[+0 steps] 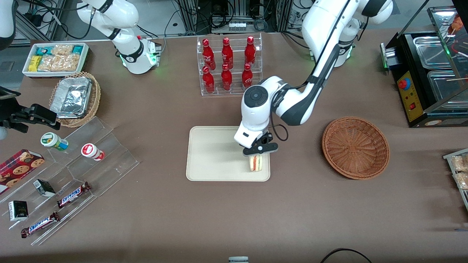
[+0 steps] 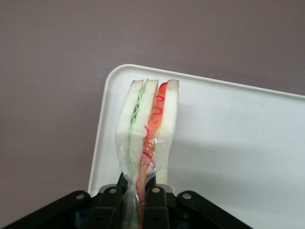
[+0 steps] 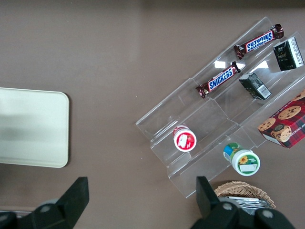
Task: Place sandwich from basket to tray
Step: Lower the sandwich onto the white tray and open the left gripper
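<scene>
Front view, scanned from the parked arm's end of the counter (image 1: 146,219) toward the working arm's end:

- Clear acrylic stepped rack (image 1: 95,160) w/ two Snickers bars (image 1: 73,194), two small dark boxes and two small lidded cups; cookie box (image 1: 18,168) beside it. Farther from cam: tan wicker basket w/ foil containers (image 1: 75,98) and white bin of snack packets (image 1: 55,58).
- Tray (image 1: 212,153) approx. centre of counter, cream, flat on surface. Farther from cam than tray: acrylic rack w/ six red Coca-Cola bottles (image 1: 228,65).
- Pincer (image 1: 256,157) over the tray corner nearest cam on the working arm's side. Was pinching the sandwich (image 1: 256,163). Wrist view: black fingers (image 2: 155,205) pressed onto the wrapped edge of the sandwich (image 2: 147,129), which stood on edge w/ green and red filling layers showing, over the tray (image 2: 238,143) near its rounded corner. Could not tell whether sandwich touched tray surface.
- Basket (image 1: 355,147), reddish-brown wicker, well apart from tray toward the working arm's end; nothing in it.
- Black warmer cabinet w/ metal pans (image 1: 427,73) at the working arm's end, farther from cam than basket.
</scene>
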